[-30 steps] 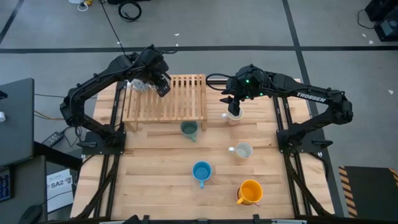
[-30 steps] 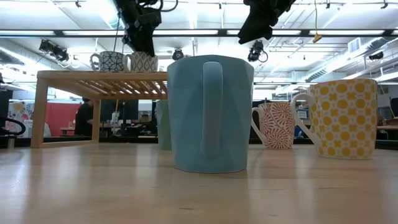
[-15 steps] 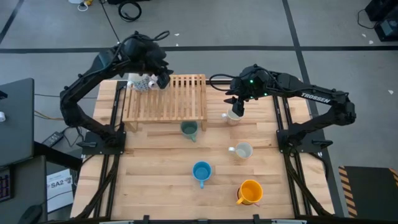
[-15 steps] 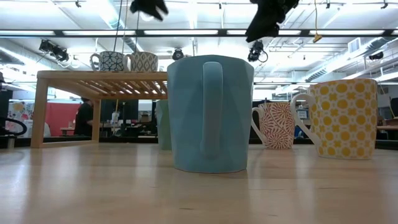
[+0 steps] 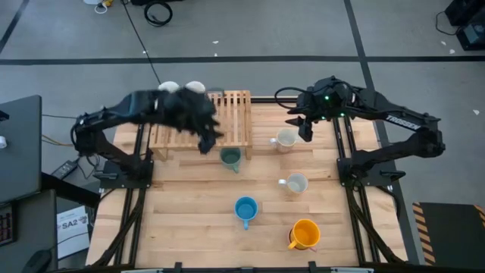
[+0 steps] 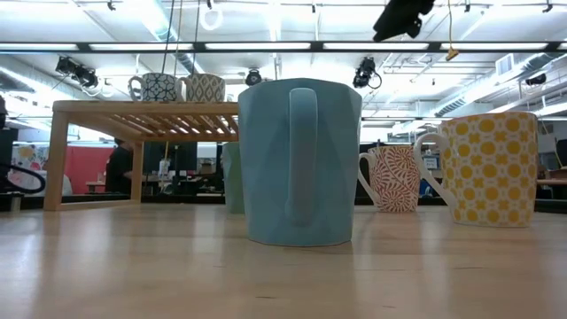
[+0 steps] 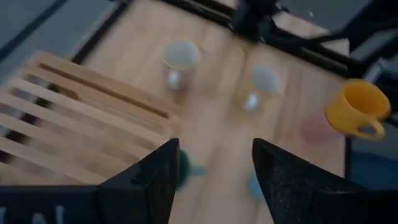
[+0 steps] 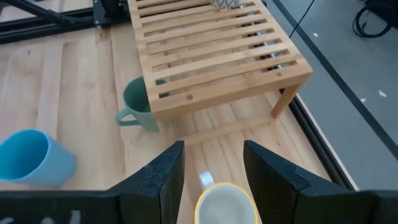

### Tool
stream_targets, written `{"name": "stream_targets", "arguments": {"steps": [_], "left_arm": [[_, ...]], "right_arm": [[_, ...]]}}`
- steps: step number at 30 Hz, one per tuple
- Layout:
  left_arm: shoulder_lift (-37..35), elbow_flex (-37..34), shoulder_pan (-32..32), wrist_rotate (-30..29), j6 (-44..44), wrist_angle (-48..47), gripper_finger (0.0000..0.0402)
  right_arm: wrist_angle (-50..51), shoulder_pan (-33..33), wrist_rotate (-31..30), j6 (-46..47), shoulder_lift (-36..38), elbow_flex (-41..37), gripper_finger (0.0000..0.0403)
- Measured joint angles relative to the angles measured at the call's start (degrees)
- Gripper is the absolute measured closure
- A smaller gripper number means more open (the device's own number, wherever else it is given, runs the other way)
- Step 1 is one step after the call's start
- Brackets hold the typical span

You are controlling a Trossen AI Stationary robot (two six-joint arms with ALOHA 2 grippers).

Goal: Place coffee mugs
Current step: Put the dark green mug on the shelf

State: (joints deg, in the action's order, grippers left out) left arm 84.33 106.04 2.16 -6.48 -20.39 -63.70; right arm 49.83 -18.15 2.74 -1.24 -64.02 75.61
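Two patterned mugs (image 5: 182, 88) stand on the far left corner of the slatted wooden rack (image 5: 227, 114), also seen in the low view (image 6: 182, 87). On the table stand a green mug (image 5: 229, 158) by the rack's near edge, a cream mug with red pattern (image 5: 286, 139), a white mug (image 5: 295, 183), a blue mug (image 5: 245, 208) and an orange mug (image 5: 305, 233). My left gripper (image 5: 206, 140) hovers open over the rack's near right corner, beside the green mug (image 7: 185, 168). My right gripper (image 5: 305, 129) is open, raised just right of the cream mug (image 8: 225, 205).
The rack takes up the table's far left part; its slats to the right of the two mugs are bare. The mugs on the table are spread from the middle toward the near right corner. The table's left near part is bare wood (image 5: 182, 220).
My left gripper has left the two mugs at the rack's far left, risen, and swung fast toward the near and right, ending by the green mug. My right gripper has risen from over the cream mug and drifted to the right. No mug has moved.
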Motion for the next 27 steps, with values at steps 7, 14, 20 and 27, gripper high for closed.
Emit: {"name": "stream_targets", "arguments": {"steps": [7,14,20,27], "left_arm": [[0.2,-9.33,-14.13,-10.93,-11.5,5.39,0.0193],[0.2,-21.3,-22.02,-16.37,-29.14,17.32,0.0193],[0.2,-32.66,-24.95,-20.68,-44.13,28.95,0.0193],[0.2,-43.95,-24.47,-23.36,-59.04,39.65,0.0193]], "right_arm": [[3.04,0.0,0.28,1.68,0.95,0.0,0.0233],[3.66,0.0,0.52,1.69,0.93,0.0,0.0233],[3.38,0.0,0.52,1.28,0.9,0.0,0.0233],[3.38,0.0,0.07,-0.84,0.9,0.0,0.0233]]}}
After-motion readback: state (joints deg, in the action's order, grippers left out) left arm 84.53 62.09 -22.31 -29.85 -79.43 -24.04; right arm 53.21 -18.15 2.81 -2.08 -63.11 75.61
